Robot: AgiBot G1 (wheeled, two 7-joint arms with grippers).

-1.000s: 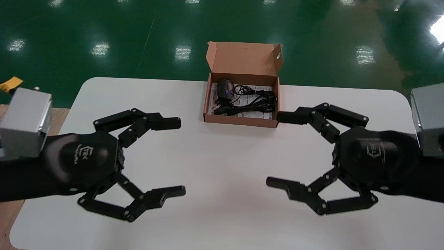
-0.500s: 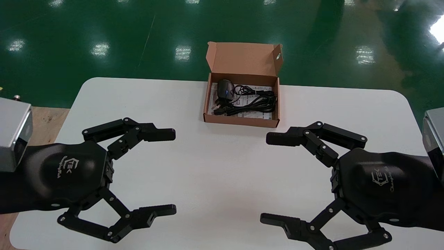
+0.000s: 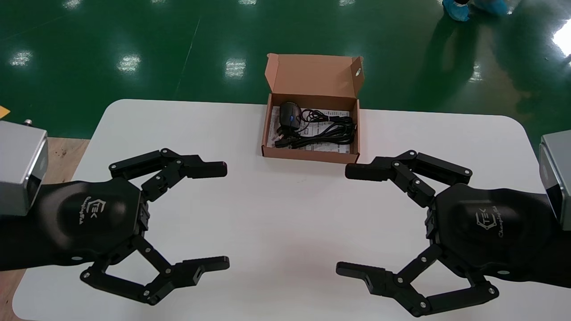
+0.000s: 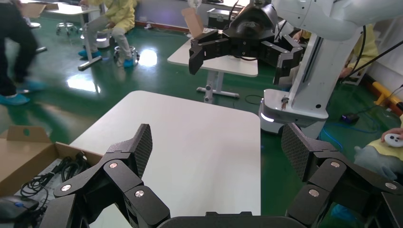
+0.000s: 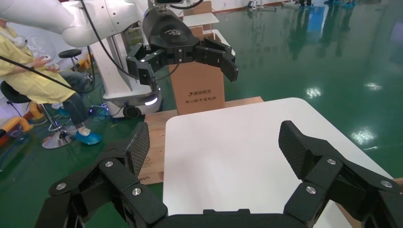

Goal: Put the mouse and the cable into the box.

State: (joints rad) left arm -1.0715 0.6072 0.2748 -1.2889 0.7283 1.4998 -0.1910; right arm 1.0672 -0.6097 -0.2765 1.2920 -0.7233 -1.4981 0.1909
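- Nearest to the robot, the left pincer [image 3: 226, 216] hung high over the white tabletop [image 3: 147, 120] with its fingers spread wide and nothing between them.
- Opposite it, the right pincer [image 3: 342, 220] hung at about the same height, likewise splayed and empty, its tips pointing toward the left one across a bare stretch of tabletop.
- Farther back, near the far edge, sat the cardboard box [image 3: 308, 155], its lid [image 3: 312, 73] standing upright behind it.
- The mouse [image 3: 289, 115] lay inside the box at its left end, on top of a printed leaflet [image 3: 332, 113].
- The cable [image 3: 328, 131] lay inside too, loosely bunched across the middle and right of the box; it appeared to run to the mouse.
- To my eye both things were already in, so the packing looked done or nearly so.
- Were either to be taken up again, I would judge the mouse light but hard and smooth, likely to slip off its rounded back, so it would be best pinched across its flat sides.
- The cable looked limp and apt to trail or snag on the box wall, so the thick of the bundle would be the place to take it.
- Beyond the tabletop was mostly glossy green floor [image 3: 134, 35].
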